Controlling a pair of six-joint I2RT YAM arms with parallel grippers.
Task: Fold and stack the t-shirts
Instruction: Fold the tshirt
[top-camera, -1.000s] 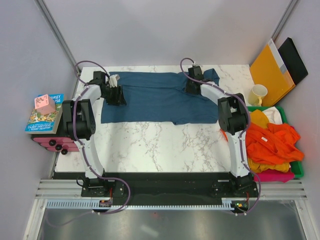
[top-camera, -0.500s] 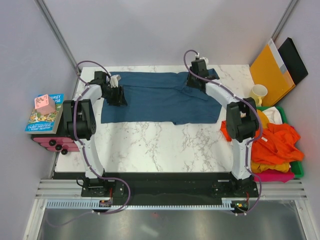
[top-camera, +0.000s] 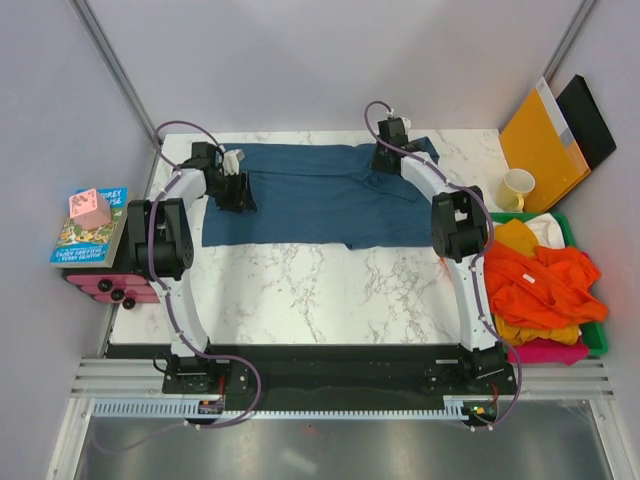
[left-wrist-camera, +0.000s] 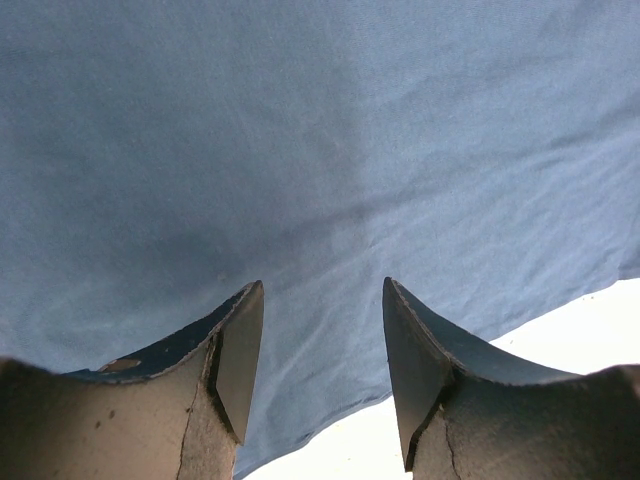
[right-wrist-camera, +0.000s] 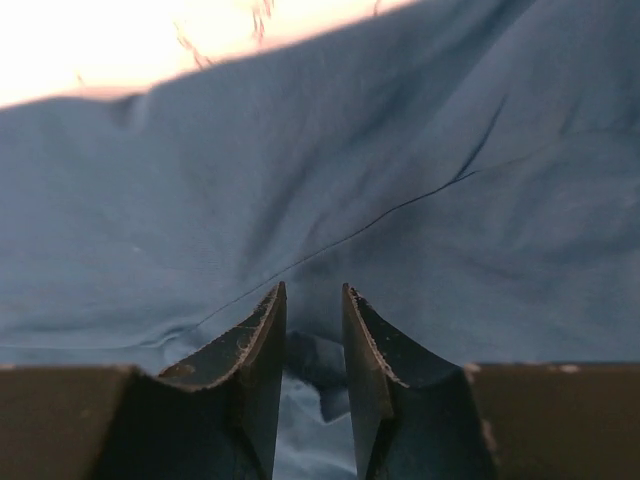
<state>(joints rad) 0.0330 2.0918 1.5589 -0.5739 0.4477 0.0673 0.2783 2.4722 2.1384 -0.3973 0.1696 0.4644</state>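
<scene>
Marbled white tabletop (top-camera: 330, 290) is covered along its far side by the dark teal-blue t-shirt (top-camera: 320, 200), spread flat, while orange, yellow and pink t-shirts (top-camera: 545, 285) are heaped in a green bin (top-camera: 506, 217) at the right edge. The left gripper (left-wrist-camera: 322, 290) is held over the shirt's left end with jaws apart and nothing between them. The right gripper (right-wrist-camera: 314, 290) is held just over the cloth at the shirt's far right, jaws nearly together; whether the fold between them is pinched cannot be told.

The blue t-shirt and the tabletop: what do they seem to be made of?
The blue t-shirt: soft matte knit cloth, probably cotton; it lies limp and creases in fine folds. The tabletop: smooth white with grey veins, marble or marble-look laminate; the look leaves that open.
</scene>
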